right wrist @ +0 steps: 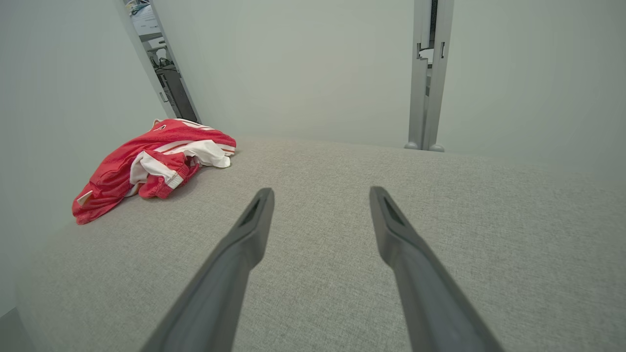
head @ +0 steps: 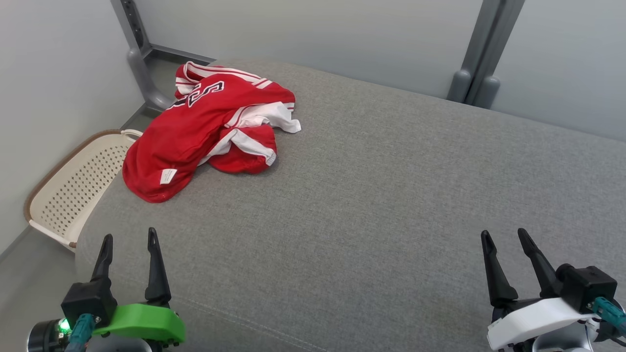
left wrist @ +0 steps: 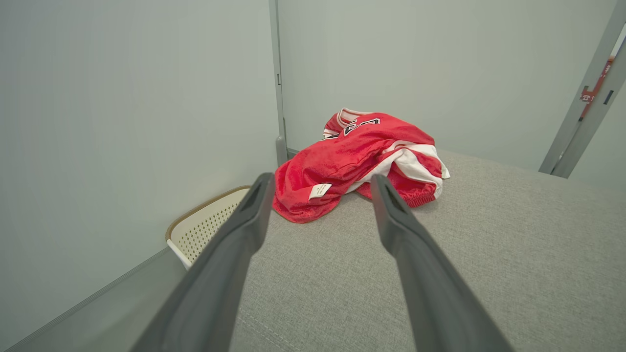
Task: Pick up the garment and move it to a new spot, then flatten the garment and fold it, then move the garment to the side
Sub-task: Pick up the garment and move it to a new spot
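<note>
At your far left, note the perforated cream basket (head: pixel 73 195) beside the gray upholstered surface (head: pixel 381 195). The left gripper (head: pixel 130 233) hovers over the near left edge, its 2 fingers spread wide, holding nothing. The crumpled red-and-white jersey (head: pixel 195 127) lies at the far left corner, well apart from both grippers. The right gripper (head: pixel 503 232), near right, is equally wide and empty.

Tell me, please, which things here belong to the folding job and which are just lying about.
Job: red garment, crumpled; grey cushioned surface under it; left tool and right tool, both open.
Lying about: cream perforated basket; grey posts.
</note>
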Robot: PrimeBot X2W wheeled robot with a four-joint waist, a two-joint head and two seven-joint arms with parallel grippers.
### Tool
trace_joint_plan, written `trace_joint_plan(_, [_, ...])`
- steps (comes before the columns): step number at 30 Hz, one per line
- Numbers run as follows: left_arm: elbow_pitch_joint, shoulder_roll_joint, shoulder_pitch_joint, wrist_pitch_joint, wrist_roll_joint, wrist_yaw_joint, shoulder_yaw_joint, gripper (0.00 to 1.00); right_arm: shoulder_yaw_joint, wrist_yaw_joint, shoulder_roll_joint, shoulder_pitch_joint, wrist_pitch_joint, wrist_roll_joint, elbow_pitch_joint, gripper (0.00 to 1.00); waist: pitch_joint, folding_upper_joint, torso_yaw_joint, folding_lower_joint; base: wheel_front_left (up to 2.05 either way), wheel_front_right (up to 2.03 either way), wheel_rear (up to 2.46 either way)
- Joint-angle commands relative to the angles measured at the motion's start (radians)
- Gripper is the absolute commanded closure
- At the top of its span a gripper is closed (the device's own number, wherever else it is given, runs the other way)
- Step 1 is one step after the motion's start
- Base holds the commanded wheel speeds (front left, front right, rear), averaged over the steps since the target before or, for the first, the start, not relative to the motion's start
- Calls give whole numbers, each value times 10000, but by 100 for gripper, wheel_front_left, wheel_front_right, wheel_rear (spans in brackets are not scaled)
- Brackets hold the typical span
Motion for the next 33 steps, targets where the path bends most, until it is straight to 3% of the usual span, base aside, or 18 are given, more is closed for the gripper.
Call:
trace_joint_plan(1, [1,95,-208,-87,-91,-12,39,0,-43,1,-97,-15,-13,-43,-5,0,138,0,-211,0,0,0,0])
trace_joint_plan(6, [136,251,-956,-213,-129,-56,195,0,-144,1,-347,-180,66,-90,-163,0,564,0,-695,0,0,0,0])
trace_joint_plan(20, [1129,921,-5468,-630,-452,-125,1098,0,-1289,-1,-1931,-967,256,392,-1250,0,3637,0,-3045,0,0,0,0])
trace_joint_plan(33, [3867,1786,-8855,-377,-697,-561,1300,0,-2461,-1,-2711,-1292,31,739,-1641,0,5418,0,-3928,0,0,0,0])
